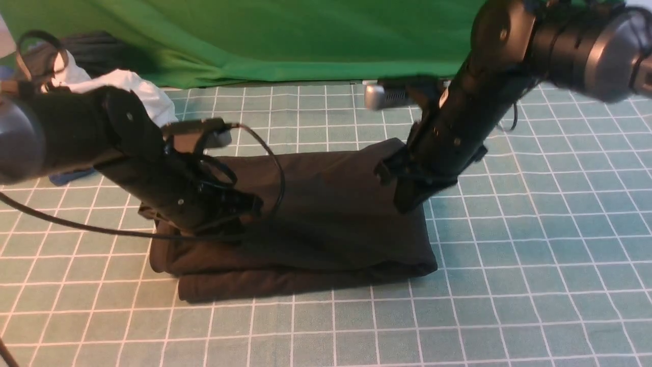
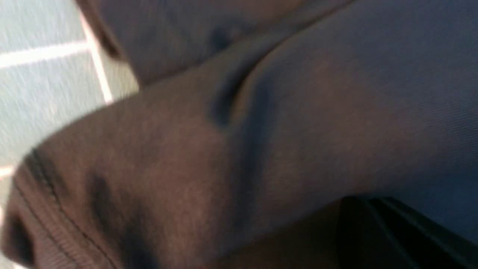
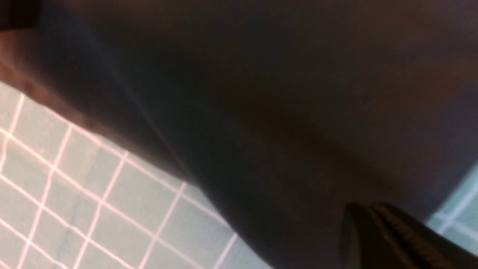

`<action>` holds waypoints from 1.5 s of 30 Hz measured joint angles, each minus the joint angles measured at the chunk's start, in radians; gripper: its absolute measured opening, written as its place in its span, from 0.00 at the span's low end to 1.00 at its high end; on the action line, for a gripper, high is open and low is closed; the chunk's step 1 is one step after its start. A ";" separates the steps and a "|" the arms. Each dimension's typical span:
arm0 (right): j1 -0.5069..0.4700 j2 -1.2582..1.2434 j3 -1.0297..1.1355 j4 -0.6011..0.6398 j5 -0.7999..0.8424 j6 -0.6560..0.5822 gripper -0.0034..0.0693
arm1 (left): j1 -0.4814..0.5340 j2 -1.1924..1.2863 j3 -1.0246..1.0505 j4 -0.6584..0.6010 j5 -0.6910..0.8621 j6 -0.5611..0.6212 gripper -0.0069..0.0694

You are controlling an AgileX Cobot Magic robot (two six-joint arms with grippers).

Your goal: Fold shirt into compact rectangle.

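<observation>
A black shirt (image 1: 326,219) lies folded into a thick, roughly rectangular stack at the middle of the gridded counter (image 1: 535,285), its layered edges showing along the near side, where a lower ply sticks out past the ones above. The left tool (image 1: 249,204) presses down at the stack's left end and the right tool (image 1: 407,201) hovers above its right end; both have their jaws fully closed, and the wrist views, filled with dark knit, do not make clear whether any cloth is pinched between them. The risk, by this reading, is that a ply caught in closed jaws rides up when an arm rises, peeling the top layer open and undoing the fold; a sideways drag by either arm could also skew the soft stack, widen the uneven near edge, or slide the whole bundle across the smooth counter. The left arm's loose cable (image 1: 275,163) hangs over the cloth and could snag it. Counted: one black shirt, two arms, two tools, one white garment (image 1: 137,94) and one dark bundle (image 1: 97,51) at the far left, one green backdrop cloth (image 1: 285,41) behind.
</observation>
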 joint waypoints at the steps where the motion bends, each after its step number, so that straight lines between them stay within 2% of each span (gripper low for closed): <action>1: 0.000 0.003 0.027 0.000 -0.012 -0.005 0.07 | 0.000 0.011 0.004 0.000 0.000 0.000 0.10; 7: 0.000 0.004 0.130 -0.022 -0.072 -0.014 0.07 | 0.000 0.025 0.004 0.008 -0.004 -0.021 0.10; 14: -0.001 0.002 0.207 -0.108 -0.139 0.011 0.07 | 0.000 0.026 0.004 0.034 0.050 -0.028 0.10; 19: -0.002 -0.015 0.166 -0.139 -0.117 0.013 0.07 | 0.000 -0.026 0.004 0.035 0.072 -0.032 0.10; 26: -0.039 -0.067 -0.014 -0.138 -0.123 0.039 0.10 | 0.000 -0.306 0.004 0.023 0.159 -0.035 0.10; 28: -0.044 -0.060 -0.047 -0.136 -0.128 0.043 0.14 | 0.000 -0.376 0.009 0.021 0.176 -0.036 0.10; 29: -0.048 -0.045 -0.073 -0.135 -0.132 0.045 0.21 | 0.000 -0.461 0.020 0.017 0.191 -0.036 0.10; 30: -0.048 -0.043 -0.076 -0.135 -0.132 0.045 0.21 | 0.000 -0.471 0.022 0.018 0.191 -0.036 0.10; 31: -0.049 -0.009 -0.106 -0.134 -0.134 0.047 0.35 | 0.000 -0.576 0.045 0.013 0.197 -0.036 0.10; 33: -0.049 0.010 -0.115 -0.134 -0.141 0.048 0.42 | 0.000 -0.627 0.060 0.013 0.198 -0.041 0.10; 34: -0.049 0.038 -0.123 -0.133 -0.155 0.051 0.53 | 0.000 -0.696 0.084 0.011 0.202 -0.045 0.10; 36: -0.049 0.079 -0.127 -0.133 -0.184 0.064 0.67 | 0.000 -0.800 0.125 0.010 0.205 -0.057 0.10; 37: -0.049 0.091 -0.130 -0.134 -0.192 0.068 0.71 | 0.000 -0.835 0.137 0.010 0.206 -0.062 0.10; 40: -0.049 0.146 -0.134 -0.137 -0.219 0.076 0.79 | 0.000 -0.955 0.200 0.010 0.217 -0.103 0.10; 45: -0.049 0.185 -0.134 -0.131 -0.248 0.100 0.77 | 0.000 -1.084 0.250 0.010 0.241 -0.163 0.10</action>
